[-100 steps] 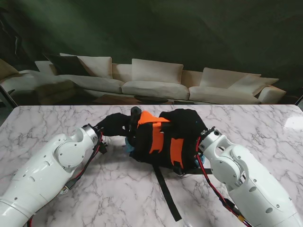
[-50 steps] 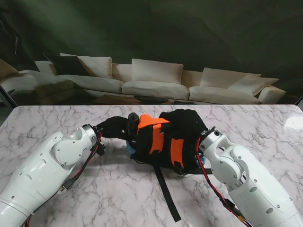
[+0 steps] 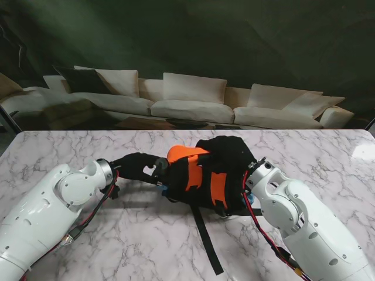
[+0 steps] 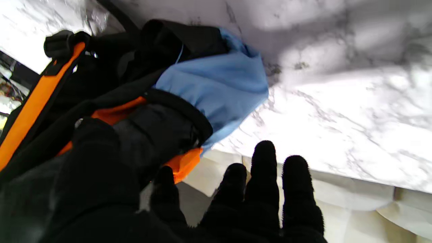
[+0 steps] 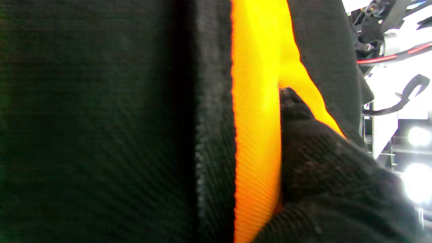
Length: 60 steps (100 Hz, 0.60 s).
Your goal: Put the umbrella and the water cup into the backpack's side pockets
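Nearest to me, both white robot arms rise from the bottom corners over a marble counter (image 3: 70, 146); bare marble lies open in front, w/ one black strap (image 3: 206, 240) of the backpack trailing toward me between the arms. More open counter to far left and far right, and a strip behind the bag before the far edge, where cream sofas (image 3: 193, 102) sit.

Centre: black and orange backpack (image 3: 214, 172) standing upright on the counter. Left hand (image 3: 137, 165), in a black glove, is at the bag's left side; in the left wrist view its fingers (image 4: 265, 175) are spread and straight, holding nothing, just beside the side pocket. The light blue fabric is that pocket itself; can't tell if the umbrella is in it. Water cup not identifiable.

Right hand (image 5: 320, 168), also gloved, is pressed against the bag's right side; the right wrist view shows it against an orange strap (image 5: 256, 135). Can't tell whether it grips or only rests.
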### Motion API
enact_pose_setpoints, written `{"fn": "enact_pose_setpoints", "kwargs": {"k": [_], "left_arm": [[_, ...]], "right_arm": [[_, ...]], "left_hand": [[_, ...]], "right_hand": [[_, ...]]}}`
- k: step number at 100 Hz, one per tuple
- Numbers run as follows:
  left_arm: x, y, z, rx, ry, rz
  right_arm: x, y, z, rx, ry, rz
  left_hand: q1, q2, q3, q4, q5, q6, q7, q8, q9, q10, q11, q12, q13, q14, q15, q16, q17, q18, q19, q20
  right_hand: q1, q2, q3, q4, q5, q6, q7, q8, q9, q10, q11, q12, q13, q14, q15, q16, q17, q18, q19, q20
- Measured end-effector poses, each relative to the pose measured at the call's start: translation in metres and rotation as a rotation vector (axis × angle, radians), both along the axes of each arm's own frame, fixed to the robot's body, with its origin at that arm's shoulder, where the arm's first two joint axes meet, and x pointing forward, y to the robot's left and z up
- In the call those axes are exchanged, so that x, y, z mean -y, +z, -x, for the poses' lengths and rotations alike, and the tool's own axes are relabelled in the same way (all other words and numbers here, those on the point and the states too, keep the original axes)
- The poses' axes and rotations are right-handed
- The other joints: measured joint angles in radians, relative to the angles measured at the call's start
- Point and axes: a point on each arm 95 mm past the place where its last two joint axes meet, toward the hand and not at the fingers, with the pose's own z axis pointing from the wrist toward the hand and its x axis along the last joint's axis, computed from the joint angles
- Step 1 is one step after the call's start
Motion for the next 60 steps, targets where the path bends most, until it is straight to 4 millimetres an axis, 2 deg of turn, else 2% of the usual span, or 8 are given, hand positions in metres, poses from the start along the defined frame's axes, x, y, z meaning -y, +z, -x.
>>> {"fn": "enact_pose_setpoints", "kwargs": {"k": [3, 5, 10, 22, 29, 36, 48, 60], "left_arm": [[-0.004, 0.003, 0.001, 0.014, 0.009, 0.012], [-0.007, 0.006, 0.003, 0.028, 0.014, 0.018], [-0.012, 0.011, 0.007, 0.056, 0.02, 0.023], [-0.019, 0.031, 0.017, 0.132, 0.027, 0.064], [-0.021, 0.044, 0.022, 0.216, 0.041, 0.116], [-0.023, 0.057, 0.029, 0.275, 0.065, 0.158], [-0.019, 0.078, 0.044, 0.322, 0.138, 0.208], [-0.012, 0.088, 0.055, 0.348, 0.167, 0.299]], "right_arm": [[0.0, 0.001, 0.0, 0.001, -0.001, 0.0], [0.001, 0.001, 0.0, 0.002, -0.001, 0.0], [0.001, 0.002, 0.0, 0.004, -0.001, 0.0], [0.002, 0.004, 0.0, 0.008, -0.002, 0.0], [0.002, 0.005, 0.0, 0.01, -0.002, -0.001], [0.002, 0.006, 0.001, 0.015, -0.002, -0.003], [0.002, 0.012, 0.002, 0.031, 0.004, -0.004], [0.0, 0.017, 0.003, 0.04, 0.01, -0.011]], "left_hand": [[-0.016, -0.005, 0.0, 0.0, -0.007, 0.207, 0.002, -0.012, -0.012, 0.006, -0.011, -0.006, -0.001, -0.003, -0.002, -0.001, -0.001, 0.001, -0.001, 0.0], [-0.015, -0.004, 0.0, 0.0, -0.007, 0.286, 0.004, -0.012, -0.012, 0.022, -0.01, -0.007, -0.001, 0.017, -0.003, -0.005, -0.001, 0.014, -0.001, 0.0], [-0.016, -0.005, 0.0, 0.0, -0.007, 0.352, 0.004, -0.012, -0.012, 0.022, -0.01, -0.008, -0.001, 0.017, -0.004, -0.01, -0.002, 0.014, -0.001, 0.0], [-0.015, -0.004, 0.0, 0.0, -0.007, 0.36, 0.004, -0.014, -0.012, 0.015, -0.01, -0.017, -0.001, 0.016, -0.004, -0.011, -0.002, 0.014, -0.001, 0.0], [0.003, 0.045, 0.001, 0.0, -0.002, 0.349, 0.02, -0.014, -0.009, -0.023, -0.01, -0.013, -0.001, 0.011, -0.004, -0.022, -0.002, 0.012, -0.011, 0.0], [0.008, 0.093, 0.002, 0.0, 0.048, 0.326, 0.059, 0.002, 0.023, -0.045, 0.006, 0.009, -0.001, 0.011, -0.008, -0.03, -0.007, 0.014, -0.026, -0.011], [0.061, 0.136, 0.0, 0.0, 0.195, 0.296, 0.126, 0.055, 0.142, -0.068, 0.049, 0.048, 0.0, 0.01, -0.019, -0.035, -0.01, 0.035, -0.041, -0.013], [0.066, 0.143, 0.0, 0.0, 0.244, 0.288, 0.158, 0.084, 0.167, -0.07, 0.064, 0.065, 0.0, 0.011, -0.027, -0.047, -0.016, 0.038, -0.064, -0.023]], "right_hand": [[0.0, 0.0, 0.0, 0.0, 0.0, 0.0, 0.0, 0.0, 0.0, 0.0, 0.0, 0.0, 0.0, 0.0, 0.0, 0.0, 0.0, 0.0, 0.0, 0.0], [0.0, 0.0, 0.0, 0.0, 0.0, 0.0, 0.0, 0.0, 0.0, 0.0, 0.0, 0.0, 0.0, 0.0, 0.0, 0.0, 0.0, 0.0, 0.0, 0.0], [0.0, 0.0, 0.0, 0.0, 0.0, 0.0, 0.0, 0.0, 0.0, 0.0, 0.0, 0.0, 0.0, 0.0, 0.0, 0.0, 0.0, 0.0, 0.0, 0.0], [0.0, 0.0, 0.0, 0.0, 0.0, 0.0, 0.0, 0.0, 0.0, 0.0, -0.001, 0.0, 0.0, 0.0, 0.0, 0.0, 0.0, 0.0, 0.0, 0.0], [0.0, 0.0, 0.0, 0.0, 0.0, 0.0, 0.0, 0.0, 0.0, 0.0, -0.001, 0.0, 0.0, 0.0, 0.0, 0.0, 0.0, 0.0, -0.001, 0.0], [0.0, 0.0, 0.0, 0.0, 0.0, 0.0, 0.0, 0.0, 0.0, 0.0, -0.001, 0.0, 0.0, 0.0, 0.0, 0.0, 0.0, 0.0, -0.001, 0.0], [0.0, 0.0, -0.001, 0.0, 0.003, 0.0, 0.0, 0.0, 0.0, -0.001, -0.001, 0.0, 0.0, 0.0, 0.0, 0.0, 0.0, 0.0, -0.002, 0.0], [0.0, 0.0, -0.011, 0.0, 0.013, 0.0, -0.005, 0.0, 0.0, -0.001, -0.001, 0.0, 0.0, 0.0, 0.0, 0.0, 0.0, 0.0, -0.004, 0.0]]}}
